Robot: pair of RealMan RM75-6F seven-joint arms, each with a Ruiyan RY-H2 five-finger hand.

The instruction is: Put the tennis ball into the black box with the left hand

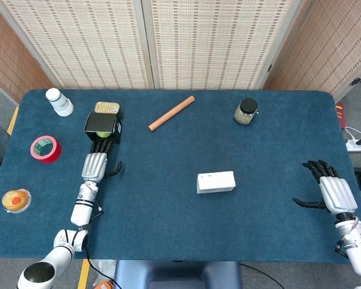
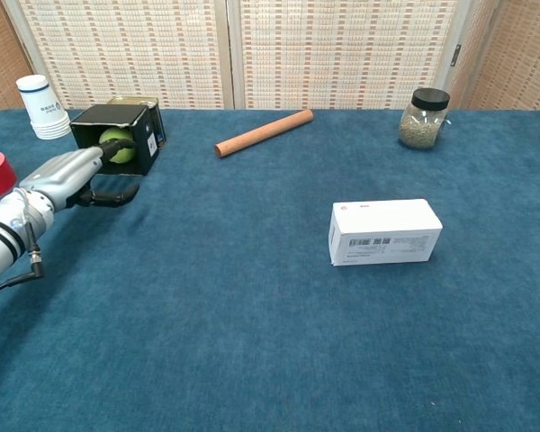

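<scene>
The black box [image 2: 117,138] lies on its side at the far left, its mouth facing me. The yellow-green tennis ball [image 2: 117,144] sits inside that mouth. My left hand [image 2: 70,176] stretches flat toward the box, fingertips [image 2: 110,153] at the ball and thumb held apart below; it holds nothing. From the head view the box [image 1: 102,123] is seen from above with the left hand [image 1: 95,166] just in front of it, and the ball is almost hidden there. My right hand [image 1: 328,189] is held above the table's right edge, fingers spread and empty.
A wooden rod [image 1: 171,112] lies behind the middle, a jar [image 1: 246,111] at the back right, a white carton [image 1: 216,181] in the centre. On the left are a stack of white paper cups, a red tape roll [image 1: 46,149], an orange item [image 1: 15,200] and a tin [image 1: 107,107] behind the box.
</scene>
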